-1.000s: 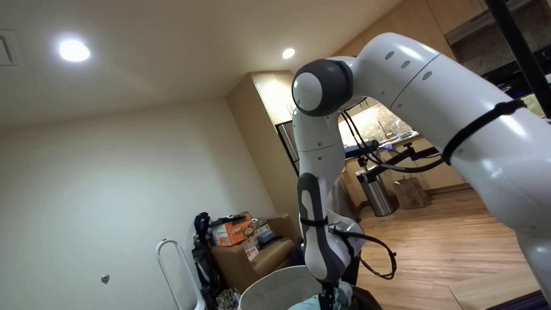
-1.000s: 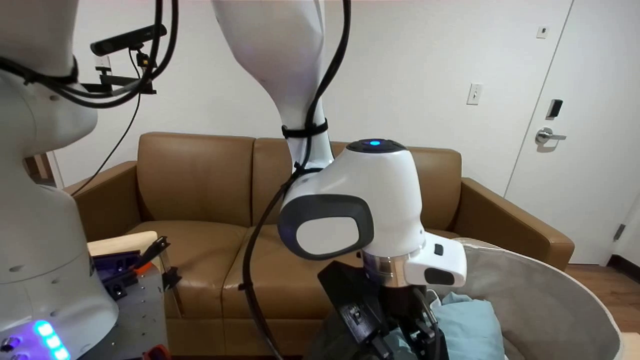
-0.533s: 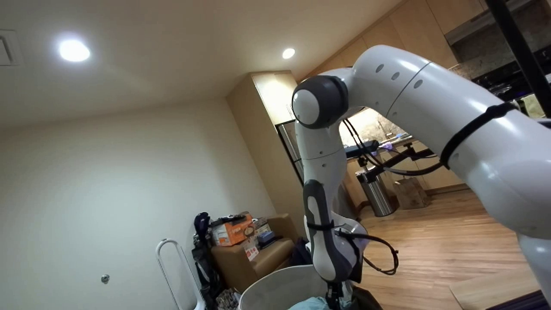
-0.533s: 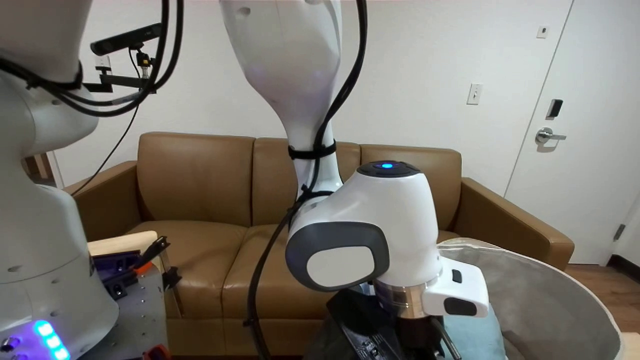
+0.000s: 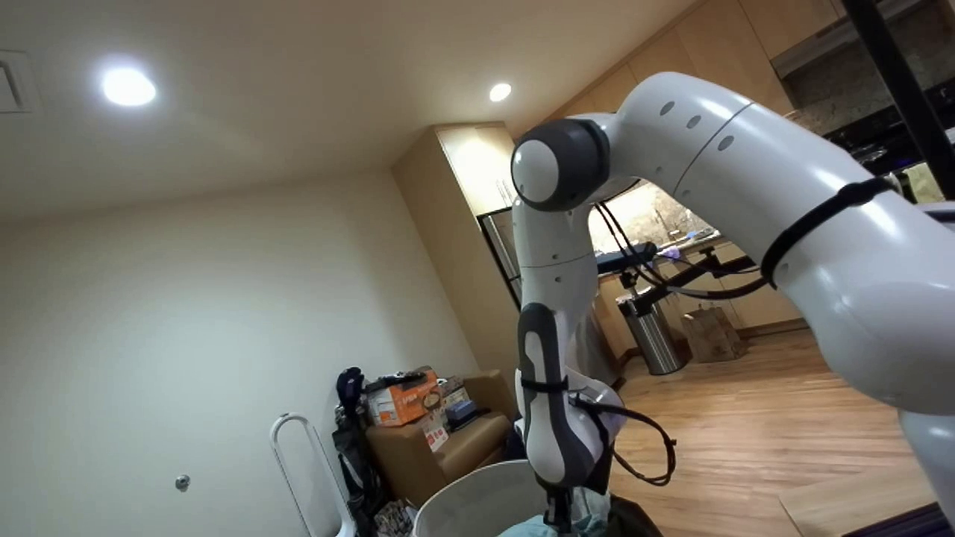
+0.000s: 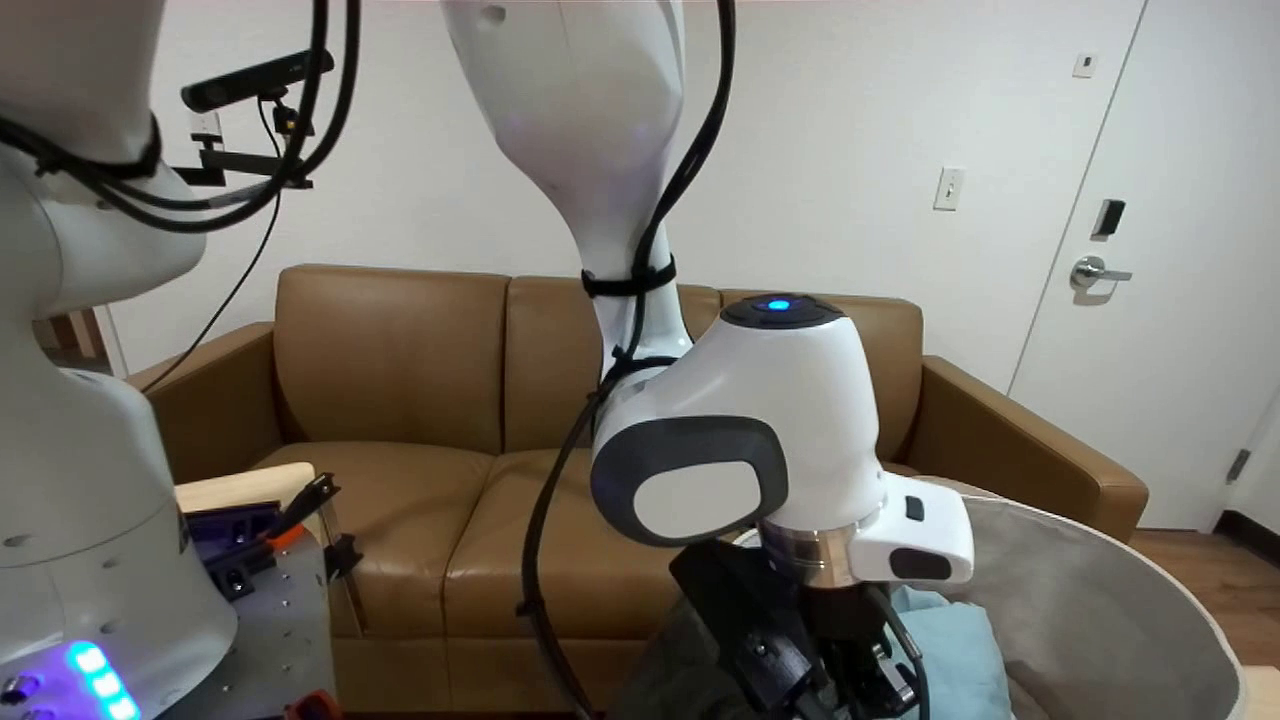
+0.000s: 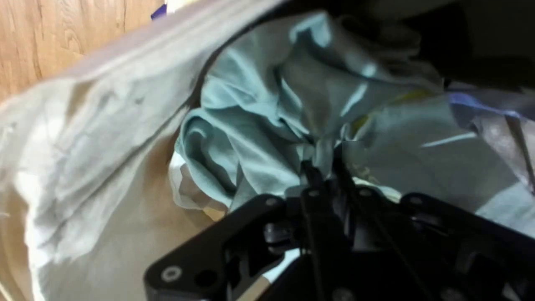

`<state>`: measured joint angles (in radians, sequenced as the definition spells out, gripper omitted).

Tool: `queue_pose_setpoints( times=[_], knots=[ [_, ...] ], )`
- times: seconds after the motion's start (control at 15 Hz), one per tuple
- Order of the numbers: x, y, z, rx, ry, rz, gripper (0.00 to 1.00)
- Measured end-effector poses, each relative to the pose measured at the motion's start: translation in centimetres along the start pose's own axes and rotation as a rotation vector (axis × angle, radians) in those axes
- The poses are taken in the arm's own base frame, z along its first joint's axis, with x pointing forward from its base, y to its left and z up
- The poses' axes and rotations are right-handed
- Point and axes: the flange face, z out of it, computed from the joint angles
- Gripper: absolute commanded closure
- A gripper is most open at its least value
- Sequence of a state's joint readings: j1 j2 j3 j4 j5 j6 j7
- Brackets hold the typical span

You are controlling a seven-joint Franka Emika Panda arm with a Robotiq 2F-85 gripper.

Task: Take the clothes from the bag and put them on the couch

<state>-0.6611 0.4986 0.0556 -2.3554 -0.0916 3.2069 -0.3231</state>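
Note:
The light grey bag [image 6: 1090,590] stands in front of the couch [image 6: 390,360], its wide round rim standing up. Pale blue-green clothes lie crumpled inside, seen as a fold of clothes [image 6: 955,650] in an exterior view and as a bunched heap of clothes [image 7: 246,138] in the wrist view. My gripper [image 7: 324,163] reaches down into the bag, shut on the clothes, with a gathered fold pinched between its fingertips. In both exterior views the fingertips are hidden or cut off at the bottom edge. The bag's pale wall [image 7: 113,129] rises beside the heap in the wrist view.
A metal base plate [image 6: 285,620] with tools stands beside the robot's base. An orange box [image 5: 410,399] and other items rest on a brown seat [image 5: 414,459] behind the bag. A white curved frame [image 5: 313,455] leans near the wall.
The arm dipped deeper into the bag, then rose a little. The jaws, apart one second ago, have shut on the cloth.

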Motion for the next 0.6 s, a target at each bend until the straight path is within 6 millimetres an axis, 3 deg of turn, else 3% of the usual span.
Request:
queue_pose_setpoints(
  times=[0.4,0.47,0.6],
  knots=[
    [6.0,0.3,-5.0,0.01,0.125,0.013,0.91],
    [7.3,0.3,-6.1,0.01,0.148,0.009,0.66],
    [9.4,-0.1,-7.8,0.014,0.171,0.002,0.62]
  ],
)
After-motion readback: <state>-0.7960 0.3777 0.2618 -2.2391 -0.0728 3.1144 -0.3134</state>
